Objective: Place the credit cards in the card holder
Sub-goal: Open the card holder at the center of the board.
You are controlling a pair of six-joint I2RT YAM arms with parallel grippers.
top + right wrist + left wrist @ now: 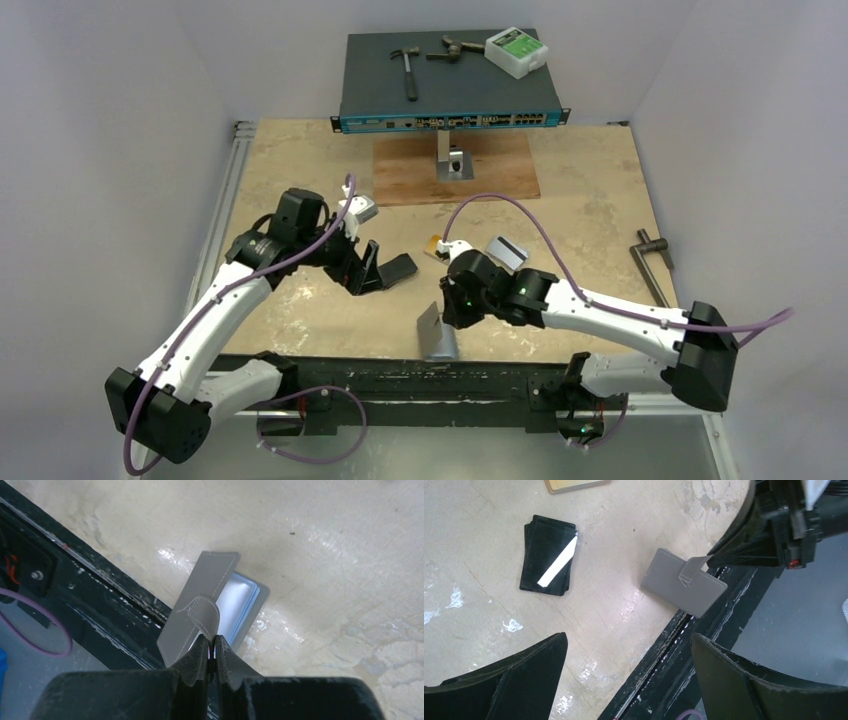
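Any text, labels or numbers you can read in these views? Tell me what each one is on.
No text is legible in any view.
Green label on the white box: print too small to read.
Front panel of the network switch: markings blurred.
Grey card holder: no text visible.

Table top [600, 210]: beige, marbled, stone-look surface with white walls around it.
Network switch [452, 100]: flat dark blue-grey box at the far edge, with a row of ports along its front.
On the switch: a hammer [408, 70], a small dark metal tool [452, 48], and a white box with a green label [516, 51].
Wooden board [500, 175]: brown, flat, just in front of the switch.
Metal bracket [452, 160]: small, upright on the board.
Grey metal tool [652, 262]: near the right edge.
Black folding case [539, 540]: flat on the table, left of centre.
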